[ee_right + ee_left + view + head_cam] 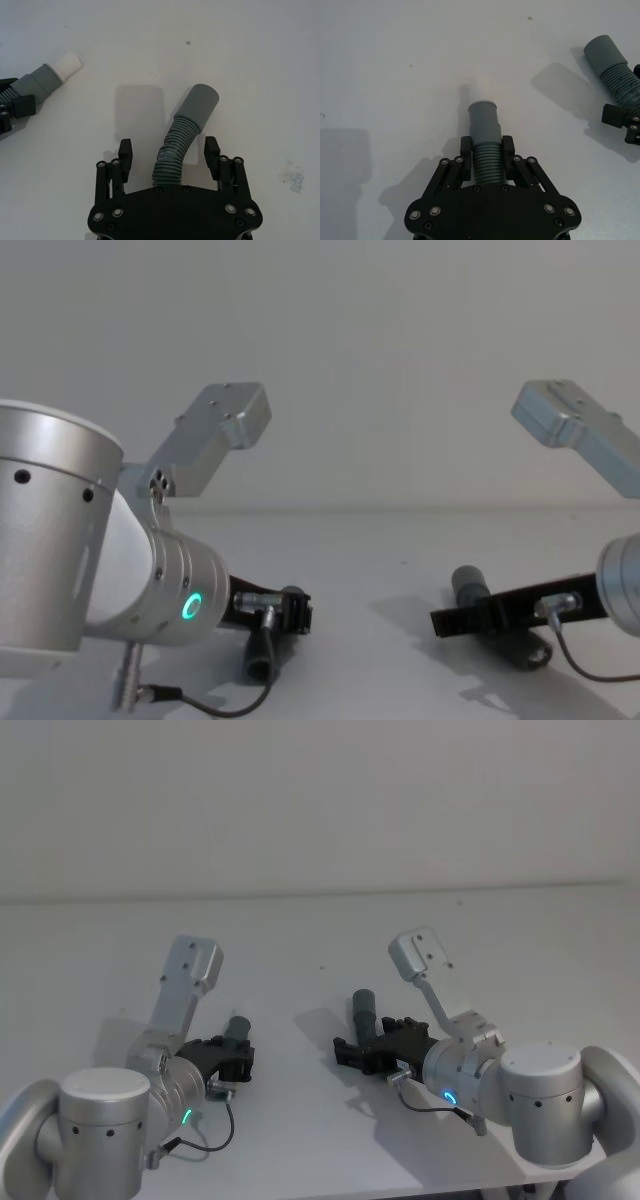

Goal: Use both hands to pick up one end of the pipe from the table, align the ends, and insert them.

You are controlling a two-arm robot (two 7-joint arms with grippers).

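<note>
Clamping left gripper (pixel 487 147): at about 7 o'clock in the head view; its fingers (pixel 466 150) press on both sides of the ribbed body of the left hose piece (pixel 487 167), just behind the cuff; whether that piece is off the table cannot be told
Right gripper (pixel 169 150): at about 5 o'clock in the head view; jaws released, one finger on each side of the right hose piece (pixel 172 155) and apart from it; the piece runs under the palm, straddled but not gripped
Left cuff (pixel 484 120): smooth, matt grey cylinder, wider than the ribs, pointing towards 12 o'clock; a whitish tip (pixel 67 64) sticks out of it, plain and narrower
Right cuff (pixel 199 106): smooth grey sleeve with a flat end, bent towards 1 o'clock from its dark, corrugated, curved body; at 3 o'clock of the left cuff and well apart from it
Table (pixel 320 930): flat, matt, whitish-grey; a few small specks
Done, as I judge it: one piece is grasped; the other is bracketed
Left: closing the right jaws; lifting; turning the two cuffs to face each other; pushing the whitish tip into the right cuff
</note>
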